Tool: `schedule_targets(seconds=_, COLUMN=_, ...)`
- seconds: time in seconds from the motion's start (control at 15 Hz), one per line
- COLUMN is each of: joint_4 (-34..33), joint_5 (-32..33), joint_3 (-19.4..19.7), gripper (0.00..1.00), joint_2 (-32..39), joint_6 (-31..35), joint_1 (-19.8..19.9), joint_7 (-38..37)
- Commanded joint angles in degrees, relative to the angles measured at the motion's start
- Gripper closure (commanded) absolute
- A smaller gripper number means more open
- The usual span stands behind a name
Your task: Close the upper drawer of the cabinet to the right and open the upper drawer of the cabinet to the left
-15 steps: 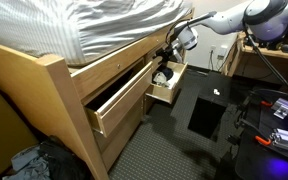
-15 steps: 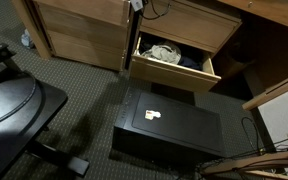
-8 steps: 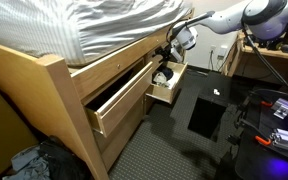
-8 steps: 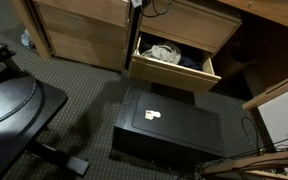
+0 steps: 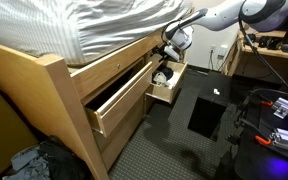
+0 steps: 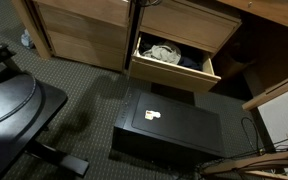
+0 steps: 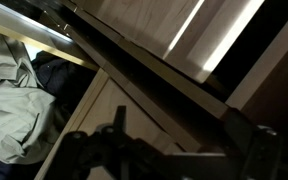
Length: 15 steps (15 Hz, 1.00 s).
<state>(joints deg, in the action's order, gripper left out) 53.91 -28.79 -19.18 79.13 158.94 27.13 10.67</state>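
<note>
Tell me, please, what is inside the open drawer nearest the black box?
The drawer holds crumpled clothes: a light garment and a dark one beside it. Whatever lies beneath them is covered.

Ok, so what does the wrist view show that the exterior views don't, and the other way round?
Wrist view only: the creases of the pale garment up close, and the wooden edge beside it. Exterior views only: the bed, the arm, a second open drawer and a black box on the floor. Shared: the open drawer holding clothes.
</note>
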Motion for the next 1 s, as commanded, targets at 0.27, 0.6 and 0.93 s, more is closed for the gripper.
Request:
schedule_targets(seconds=0.27, joint_4=-0.75, joint_5=1.00, joint_3=-1.13, gripper=0.00, joint_2=2.14, joint_6=-4.92, joint_1=-0.02, joint_7=2.33)
schedule_targets(seconds=0.6, joint_4=1.90, joint_5=2.65, joint_3=-0.09, gripper=0.00, joint_2=1.99, joint_6=-2.67, joint_1=-2.04, joint_7=3.06)
schedule_targets(seconds=0.93, joint_4=-0.27, joint_5=1.83, joint_3=-0.63, gripper=0.00, joint_2=1.92, joint_6=-3.60, joint_1=-1.88, joint_7=1.78)
